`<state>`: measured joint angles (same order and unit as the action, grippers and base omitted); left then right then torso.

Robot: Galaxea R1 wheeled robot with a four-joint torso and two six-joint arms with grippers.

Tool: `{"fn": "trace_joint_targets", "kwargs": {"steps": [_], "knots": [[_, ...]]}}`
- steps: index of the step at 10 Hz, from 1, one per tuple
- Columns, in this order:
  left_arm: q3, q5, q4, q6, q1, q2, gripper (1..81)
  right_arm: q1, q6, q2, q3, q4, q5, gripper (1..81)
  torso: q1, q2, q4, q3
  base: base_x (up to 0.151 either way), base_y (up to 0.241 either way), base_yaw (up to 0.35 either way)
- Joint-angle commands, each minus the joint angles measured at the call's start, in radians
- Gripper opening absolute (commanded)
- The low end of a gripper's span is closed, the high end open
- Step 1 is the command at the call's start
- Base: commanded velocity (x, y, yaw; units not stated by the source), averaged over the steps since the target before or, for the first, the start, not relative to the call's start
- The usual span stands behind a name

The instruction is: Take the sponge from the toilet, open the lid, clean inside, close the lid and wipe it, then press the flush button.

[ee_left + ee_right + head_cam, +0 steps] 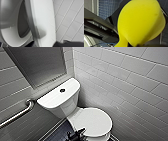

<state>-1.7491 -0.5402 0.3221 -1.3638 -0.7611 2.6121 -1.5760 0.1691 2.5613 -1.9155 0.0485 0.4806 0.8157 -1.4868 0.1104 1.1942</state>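
The sponge [140,25] sits gripped in the right hand [136,45], close against it, with blue floor tiles [106,7] behind. The left hand [75,135] is at the front edge of the lid [93,120] of the toilet [72,107]; I cannot tell how wide it stands.

The white glossy toilet [72,105] is seen in part, its boxy tank at the back. The small dark flush button [62,90] is seated mid-cover on the tank. Forward of the tank, the oval lid [93,120] is tipped slightly off the bowl. The bright yellow sponge [140,23] is seen aloft, off the tank
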Motion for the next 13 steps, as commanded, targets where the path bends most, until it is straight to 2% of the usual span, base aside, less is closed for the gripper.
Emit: {"fn": "trace_joint_targets", "kwargs": {"steps": [1, 8, 13], "knots": [[0.077, -0.179, 0.012, 0.012, 0.193, -0.033, 81.1, -0.023, 0.001, -0.017, 0.001, -0.001, -0.059, 1.0, 0.0, 0.0, 0.0, 0.0, 0.0, 0.0, 0.0], [0.092, -0.176, -0.094, -0.009, 0.252, -0.125, 81.1, -0.033, 0.001, -0.013, 0.004, 0.001, -0.059, 1.0, 0.0, 0.0, 0.0, 0.0, 0.0, 0.0, 0.0], [-0.061, -0.195, -0.175, -0.02, 0.252, -0.187, 81.1, -0.034, 0.001, -0.017, 0.011, 0.001, -0.059, 1.0, 0.0, 0.0, 0.0, 0.0, 0.0, 0.0, 0.0]]}}
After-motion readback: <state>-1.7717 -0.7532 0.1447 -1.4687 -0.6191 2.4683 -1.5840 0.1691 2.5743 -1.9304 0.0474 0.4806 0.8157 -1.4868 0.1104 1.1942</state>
